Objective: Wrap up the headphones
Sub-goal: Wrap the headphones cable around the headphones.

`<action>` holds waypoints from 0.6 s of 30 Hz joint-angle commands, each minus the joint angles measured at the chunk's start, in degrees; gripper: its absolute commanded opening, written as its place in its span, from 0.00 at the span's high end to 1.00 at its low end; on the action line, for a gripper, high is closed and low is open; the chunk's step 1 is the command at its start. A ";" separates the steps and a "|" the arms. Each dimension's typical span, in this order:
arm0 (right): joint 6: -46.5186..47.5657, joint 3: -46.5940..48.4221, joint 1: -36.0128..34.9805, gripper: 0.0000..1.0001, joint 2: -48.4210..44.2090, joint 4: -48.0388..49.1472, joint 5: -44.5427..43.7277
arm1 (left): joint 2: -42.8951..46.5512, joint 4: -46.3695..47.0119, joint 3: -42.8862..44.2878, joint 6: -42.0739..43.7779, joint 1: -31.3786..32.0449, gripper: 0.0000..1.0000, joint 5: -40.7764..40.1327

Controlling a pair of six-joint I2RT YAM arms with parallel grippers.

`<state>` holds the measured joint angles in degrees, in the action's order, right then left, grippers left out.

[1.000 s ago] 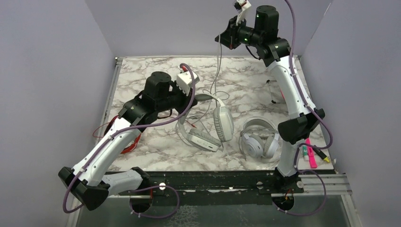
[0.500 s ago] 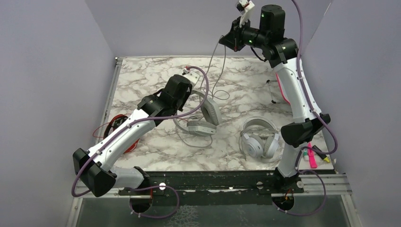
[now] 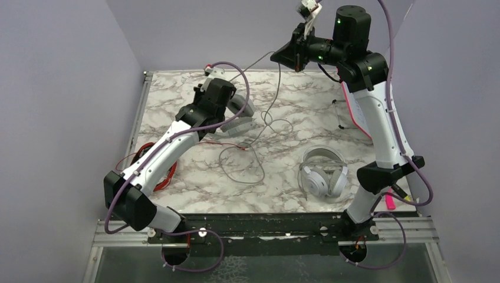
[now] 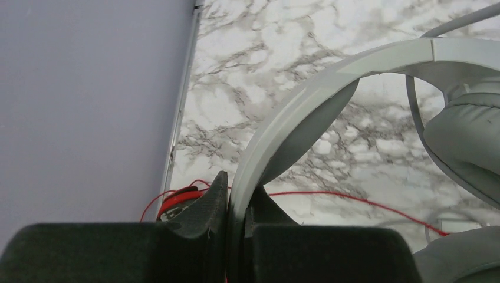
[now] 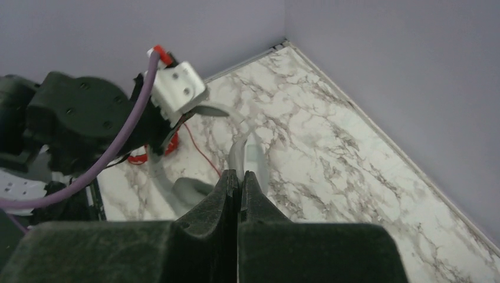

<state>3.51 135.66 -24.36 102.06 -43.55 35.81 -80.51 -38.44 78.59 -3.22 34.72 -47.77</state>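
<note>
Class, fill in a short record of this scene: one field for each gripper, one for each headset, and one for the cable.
left gripper: shut on the headband of the light grey headset
right gripper: raised high, shut on the thin grey cable
thin grey cable: hangs from the right gripper down to the marble table
white-silver headset: lying on the table, apart from both grippers
red-and-black headset: near the table's left edge, mostly hidden

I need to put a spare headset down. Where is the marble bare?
Bare: the far left corner of the table, and the near strip between the red-and-black headset and the white-silver headset. Crowded: the middle, under the grey cable loops.
</note>
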 commanded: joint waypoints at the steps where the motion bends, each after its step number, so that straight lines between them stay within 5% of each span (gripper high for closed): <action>1: -3.00 -1.91 -0.79 1.00 -5.10 -0.73 8.10 | -2.31 3.72 6.27 -5.54 -4.33 1.00 -8.17; 7: -11.63 -13.41 -8.73 1.00 -10.14 6.51 12.74 | -6.50 6.71 17.80 -14.22 -7.36 1.00 -2.44; 12: -27.81 -37.48 -12.71 1.00 -20.65 29.15 5.73 | -7.86 8.48 26.95 -24.64 -9.52 1.00 5.96; 18: -35.79 -56.82 -13.88 1.00 -27.82 49.97 2.72 | -5.34 13.44 30.74 -33.01 -10.14 1.00 15.98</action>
<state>-23.00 86.74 -37.19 79.22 -13.17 38.57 -89.03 -34.39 106.87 -24.88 26.17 -39.94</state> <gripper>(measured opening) 0.027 0.091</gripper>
